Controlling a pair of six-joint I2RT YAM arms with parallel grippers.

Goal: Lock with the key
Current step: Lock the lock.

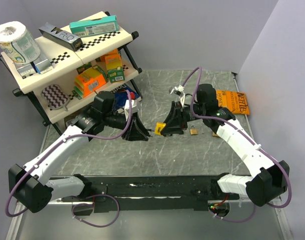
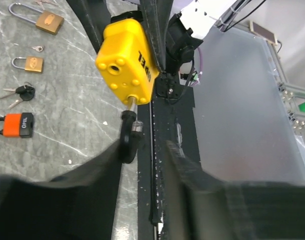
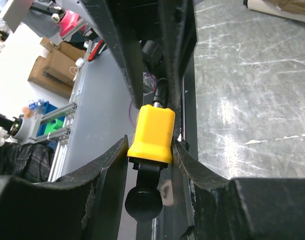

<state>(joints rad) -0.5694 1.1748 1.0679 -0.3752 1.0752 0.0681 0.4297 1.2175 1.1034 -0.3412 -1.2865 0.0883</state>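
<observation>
From above, the right gripper (image 1: 168,126) held the yellow padlock (image 1: 160,128) over mid-table, facing the left gripper (image 1: 144,132); the shelf (image 1: 90,47) carried boxes (image 1: 92,77) and a paper roll (image 1: 15,40). Left wrist: jaws stood apart around the key (image 2: 128,140) seated in the padlock. The key looked small, stiff and slippery, best pinched flat across its black head. Right wrist: fingers clamped the hard, rigid body's sides.
</observation>
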